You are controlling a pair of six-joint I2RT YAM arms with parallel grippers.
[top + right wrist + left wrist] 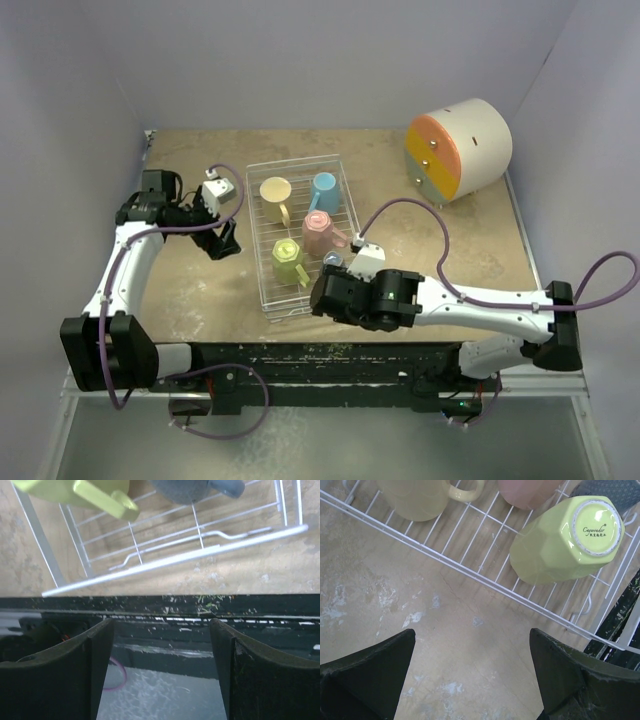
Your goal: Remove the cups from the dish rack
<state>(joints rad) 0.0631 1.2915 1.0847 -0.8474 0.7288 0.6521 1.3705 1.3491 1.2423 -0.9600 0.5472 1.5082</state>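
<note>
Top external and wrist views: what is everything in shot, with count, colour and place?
dish rack: one, silver-white wire, table centre
cream-yellow cup: one, rack's far left
light blue cup: one, rack's far right
pink cup: one, rack's middle right
lime green cup: one, rack's near left
grey-blue cup: one, rack's near right
drawer unit: one, cream-and-orange, far right
table: one, beige
left gripper: open, left of rack
right gripper: open, at rack's near edge
</note>
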